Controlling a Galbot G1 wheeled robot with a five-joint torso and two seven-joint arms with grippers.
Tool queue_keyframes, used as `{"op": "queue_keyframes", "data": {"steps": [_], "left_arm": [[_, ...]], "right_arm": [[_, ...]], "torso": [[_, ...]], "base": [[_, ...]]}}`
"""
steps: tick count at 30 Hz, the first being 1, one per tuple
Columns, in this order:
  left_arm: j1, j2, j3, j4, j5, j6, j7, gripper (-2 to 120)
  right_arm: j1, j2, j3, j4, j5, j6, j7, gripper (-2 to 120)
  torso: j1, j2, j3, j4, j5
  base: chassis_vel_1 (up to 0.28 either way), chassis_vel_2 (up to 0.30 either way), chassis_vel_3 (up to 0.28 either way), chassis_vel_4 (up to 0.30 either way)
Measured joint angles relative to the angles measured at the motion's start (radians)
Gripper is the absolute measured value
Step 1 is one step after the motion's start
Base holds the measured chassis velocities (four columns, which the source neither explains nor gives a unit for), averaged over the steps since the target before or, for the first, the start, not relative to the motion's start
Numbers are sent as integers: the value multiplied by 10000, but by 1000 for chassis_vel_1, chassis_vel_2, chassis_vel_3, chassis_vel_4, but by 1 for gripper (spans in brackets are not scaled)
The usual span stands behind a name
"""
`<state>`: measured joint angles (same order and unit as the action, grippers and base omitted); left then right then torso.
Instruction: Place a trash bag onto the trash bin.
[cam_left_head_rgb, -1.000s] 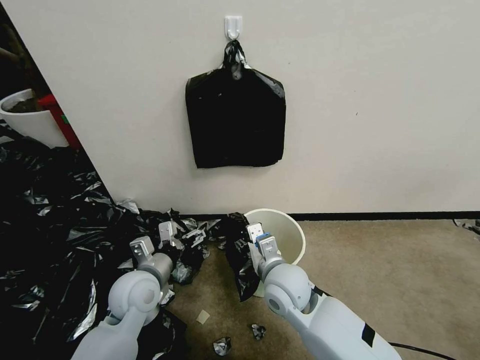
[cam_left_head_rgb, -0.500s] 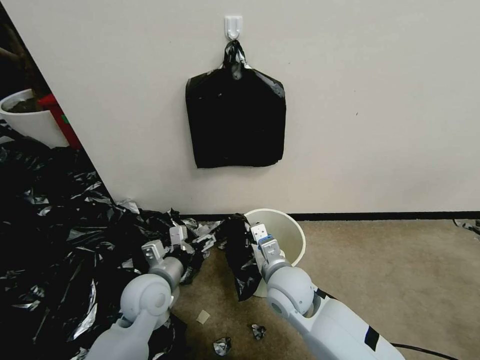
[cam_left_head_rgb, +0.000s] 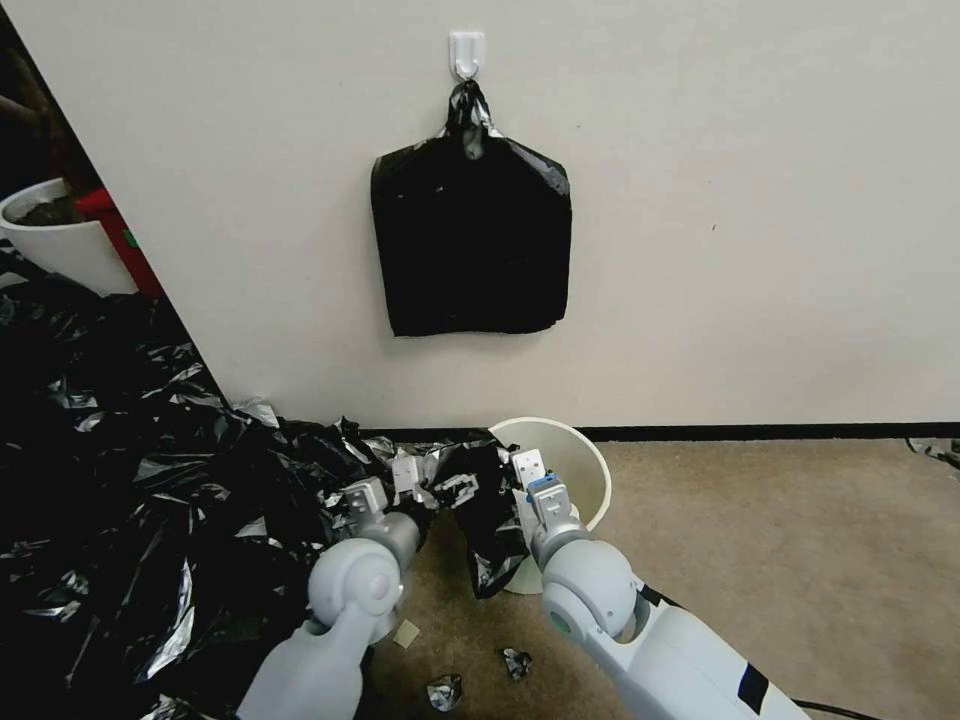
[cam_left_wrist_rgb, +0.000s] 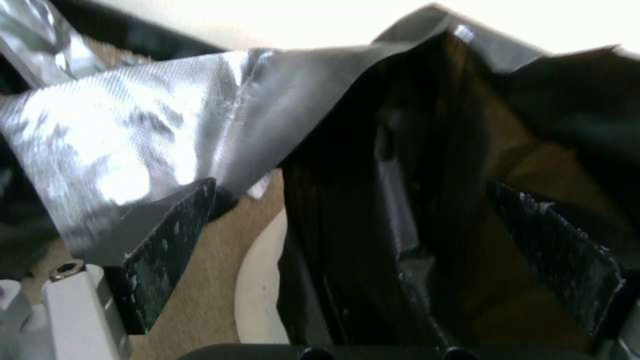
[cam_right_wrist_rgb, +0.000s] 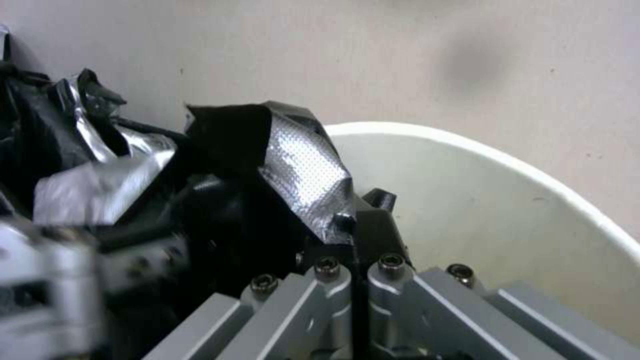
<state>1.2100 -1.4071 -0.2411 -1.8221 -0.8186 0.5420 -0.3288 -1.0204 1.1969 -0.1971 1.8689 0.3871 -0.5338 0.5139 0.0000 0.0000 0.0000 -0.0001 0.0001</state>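
Head view: trash bin (cam_left_head_rgb: 575, 470) stood on the carpet against the wall, mouth tipped toward the camera. Trash bag (cam_left_head_rgb: 485, 515) hung over the bin's left rim, long axis running downward along the outside, lower end near the floor. Right gripper (cam_left_head_rgb: 515, 480) sat at that rim, pinching the bag's upper edge. Left gripper (cam_left_head_rgb: 440, 490) reached in just beside it from the left, at the bag's near fold. Pile of black bags (cam_left_head_rgb: 130, 470) lay well to the left; a flat stack of bags (cam_left_head_rgb: 470, 245) hung from a wall hook (cam_left_head_rgb: 466, 52) above.

Left wrist view: left gripper (cam_left_wrist_rgb: 373, 235) spread wide, one finger (cam_left_wrist_rgb: 170, 235) outside on the shiny film, the other (cam_left_wrist_rgb: 560, 250) inside the dark mouth of the trash bag (cam_left_wrist_rgb: 413, 150). Bag wall passed between the fingers, unclamped. Pale curve of the trash bin (cam_left_wrist_rgb: 257, 295) showed below.

Right wrist view: right gripper (cam_right_wrist_rgb: 353, 240) closed tight, a crumpled corner of the trash bag (cam_right_wrist_rgb: 300, 170) caught between the fingers at the rim of the trash bin (cam_right_wrist_rgb: 507, 165). Bag pointed up and away from the bin's hollow.
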Motion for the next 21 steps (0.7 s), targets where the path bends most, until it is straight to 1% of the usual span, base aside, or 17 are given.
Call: {"op": "queue_keyframes", "data": {"steps": [3,4,5,6,9,10,11,12,13,14,15,18,19,21], "left_arm": [[-37,-145,31,144,-2,152,-40,99],[-45,-171,44,179,-2,204,-46,95],[-45,-171,44,179,-2,204,-46,95],[-50,-186,54,197,-2,255,-48,93],[-84,-175,82,202,29,413,-49,79],[-84,-175,82,202,29,413,-49,79],[-98,-164,87,203,41,485,-57,76],[-119,-149,92,202,58,585,-70,73],[-142,-133,104,203,98,674,-75,66],[-142,-133,104,203,98,674,-75,66],[-149,-124,117,203,137,712,-76,61],[-146,-103,176,200,418,816,-36,48],[-146,-103,176,200,418,816,-36,48],[-79,-49,258,200,1011,798,215,37]], "right_arm": [[-16,-6,12,0,-160,63,-30,0],[-24,-14,12,1,-205,78,-58,0],[-24,-14,12,1,-205,78,-58,0],[-28,-20,12,1,-251,93,-83,0],[-32,-14,12,-8,-416,141,-163,0],[-32,-14,12,-8,-416,141,-163,0],[-32,-11,11,-19,-453,151,-180,0],[-30,-8,7,-33,-500,165,-208,0],[-23,-7,6,-45,-559,191,-248,0],[-23,-7,6,-45,-559,191,-248,0],[-21,-8,6,-62,-611,222,-288,0],[-19,-29,21,-109,-729,336,-349,0],[-19,-29,21,-109,-729,336,-349,0],[-18,-57,65,-110,-768,461,-354,0]], "torso": [[0,0,0,0,-1],[0,0,0,1,-1],[0,0,0,1,-1],[0,0,0,0,-1],[0,0,0,1,-1],[0,0,0,1,-1],[0,0,0,1,-1],[0,0,0,1,-1],[0,0,0,1,-1],[0,0,0,1,-1],[0,0,0,1,-1],[0,0,0,1,0],[0,0,0,1,0],[0,0,0,1,-1]], "base": [[0,0,0,0],[0,0,0,0],[0,0,0,0],[0,0,0,0],[0,0,0,0],[0,0,0,0],[0,0,0,0],[0,0,0,0],[0,0,0,0],[0,0,0,0],[0,0,0,0],[0,0,0,0],[0,0,0,0],[0,0,0,0]]}}
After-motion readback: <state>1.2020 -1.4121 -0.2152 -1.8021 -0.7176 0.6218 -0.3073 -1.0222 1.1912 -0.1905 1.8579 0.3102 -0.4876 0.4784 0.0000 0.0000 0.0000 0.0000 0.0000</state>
